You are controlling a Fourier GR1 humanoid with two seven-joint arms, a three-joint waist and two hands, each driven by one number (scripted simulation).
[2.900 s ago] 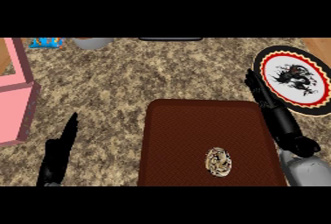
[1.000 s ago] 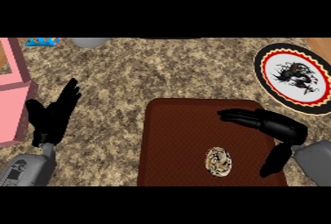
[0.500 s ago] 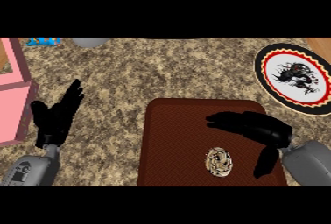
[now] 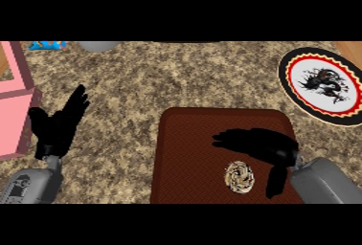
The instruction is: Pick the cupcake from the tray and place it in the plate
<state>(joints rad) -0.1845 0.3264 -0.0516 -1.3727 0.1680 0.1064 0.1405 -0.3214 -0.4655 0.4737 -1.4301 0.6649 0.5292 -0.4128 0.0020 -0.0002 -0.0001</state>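
Cupcake (image 4: 240, 177) sits on the brown tray (image 4: 191, 143), toward the tray's near right part, with its swirled top facing up. The right hand (image 4: 258, 142) hangs over the tray just beyond and slightly right of the cupcake, its fingers pointing left and loosely bent, its thumb hanging down just beside the cupcake's right side; it holds nothing, and whether the thumb touches the cupcake cannot be told. Compared with half a second ago, this hand has moved a little nearer the cupcake, and compared with the frame almost three seconds back it has come in from the tray's right edge to above the tray. The cupcake itself lies where it did in all the earlier frames. The left hand (image 4: 60, 124) rests open over the speckled counter (image 4: 155, 81), left of the tray, fingers straight and pointing away, next to a pink object (image 4: 14, 110) at the left edge. The round plate (image 4: 324, 86), with its dark figure and red-and-black rim, lies on the counter beyond the tray's far right corner, well apart from the cupcake.
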